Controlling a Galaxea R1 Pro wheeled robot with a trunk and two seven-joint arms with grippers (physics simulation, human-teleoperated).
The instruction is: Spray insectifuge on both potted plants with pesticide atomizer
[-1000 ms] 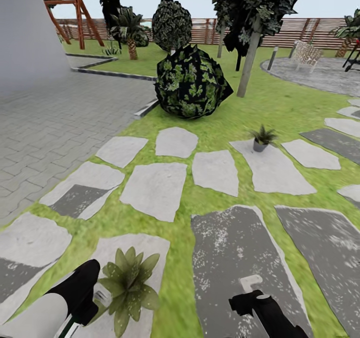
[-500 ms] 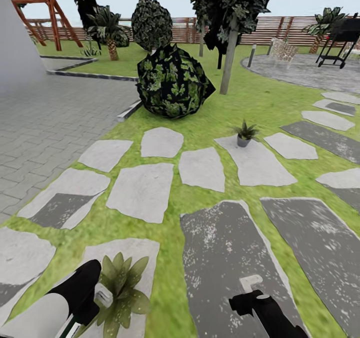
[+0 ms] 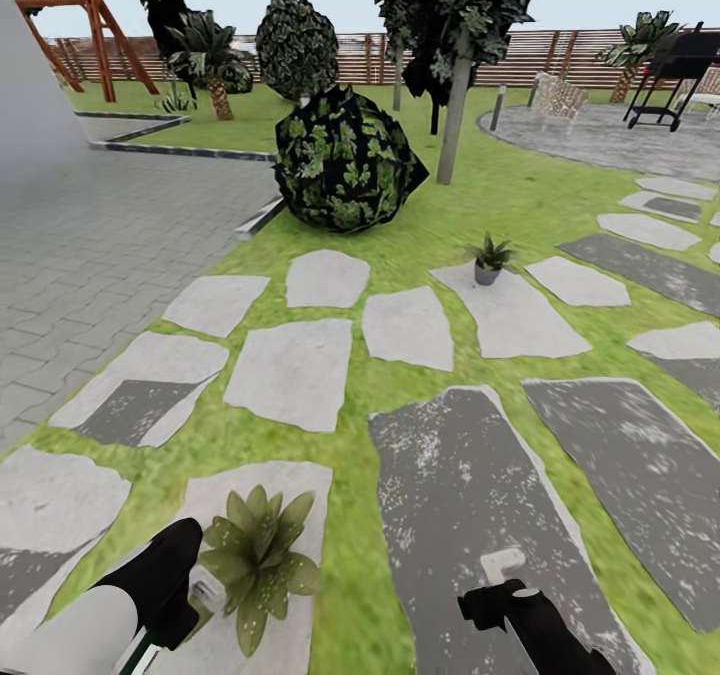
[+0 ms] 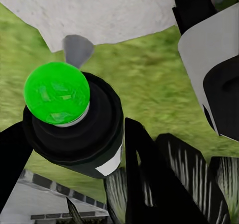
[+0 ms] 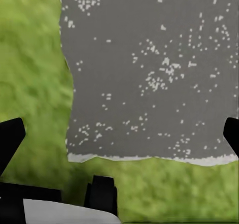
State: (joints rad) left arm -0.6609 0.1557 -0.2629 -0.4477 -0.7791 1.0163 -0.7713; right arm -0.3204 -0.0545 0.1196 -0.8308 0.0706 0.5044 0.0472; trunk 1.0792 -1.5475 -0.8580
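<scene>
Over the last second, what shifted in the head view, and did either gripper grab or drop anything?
The whole view swung: bush, tree and the far potted plant slid left together, so the camera turned, not the things. The left gripper keeps its hold on the slim dark-green pesticide atomizer beside the near olive-green rosette plant; the right gripper stays empty.
</scene>
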